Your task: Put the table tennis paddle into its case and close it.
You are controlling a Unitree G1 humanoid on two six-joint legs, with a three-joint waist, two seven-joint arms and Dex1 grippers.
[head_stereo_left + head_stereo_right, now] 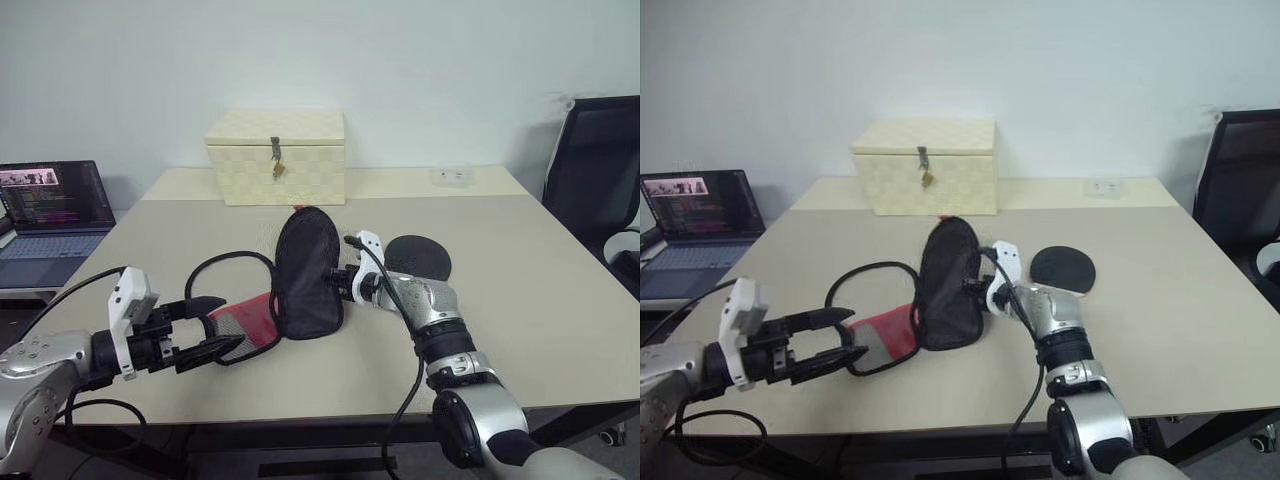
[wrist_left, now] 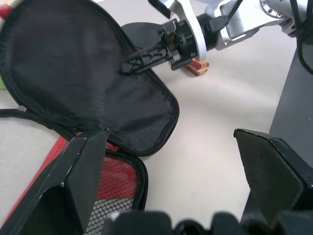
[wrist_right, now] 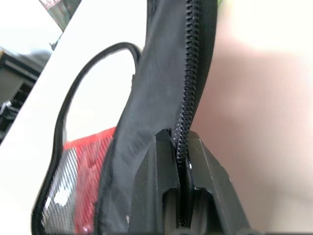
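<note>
Case [image 1: 306, 270] flap edge pinched between right fingers [image 3: 168, 181], lifted upright.

A beige table [image 1: 520, 300] fronts a plain pale wall [image 1: 400, 60]; black office chair [image 1: 600, 170] at three o'clock, open laptop [image 1: 50, 215] at nine

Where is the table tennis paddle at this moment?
The paddle lies flat on the table, outside the case, just right of the right gripper in the head views.
</note>
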